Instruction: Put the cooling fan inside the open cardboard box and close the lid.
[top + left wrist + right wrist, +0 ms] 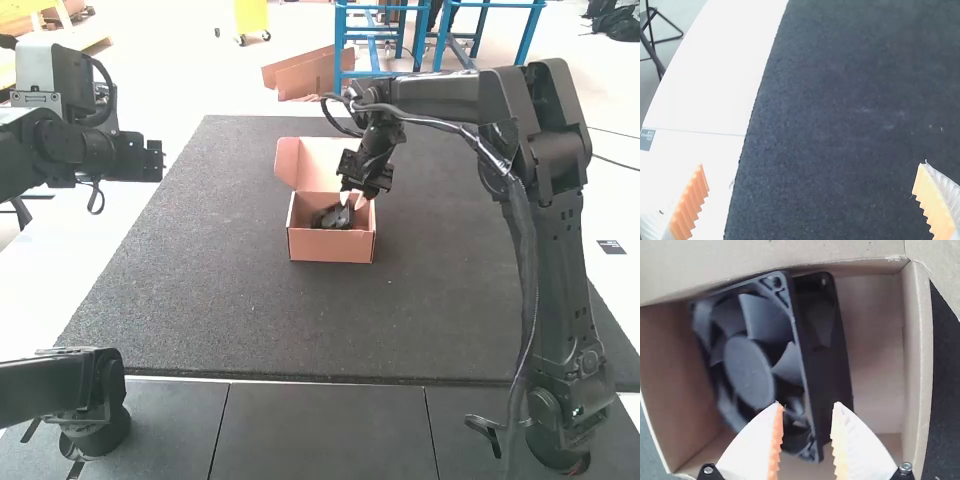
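A brown cardboard box (pixel 331 243) stands in the middle of the black mat, its lid (pixel 303 163) upright at the back. The black cooling fan (pixel 765 370) rests inside it, tilted on its edge against one wall; it shows dark in the high view as the fan (pixel 334 217). My right gripper (pixel 352 203) hangs just over the box's opening. In the right wrist view that gripper (pixel 807 407) has its fingers apart, above the fan's frame. My left gripper (pixel 812 200) is open over the mat's left edge, with nothing between its orange pads (pixel 690 200).
The black mat (pixel 200 290) covers most of the white table (pixel 40 270). My left arm (pixel 90 155) is raised at the far left, well away from the box. Open mat lies in front of the box and on both sides.
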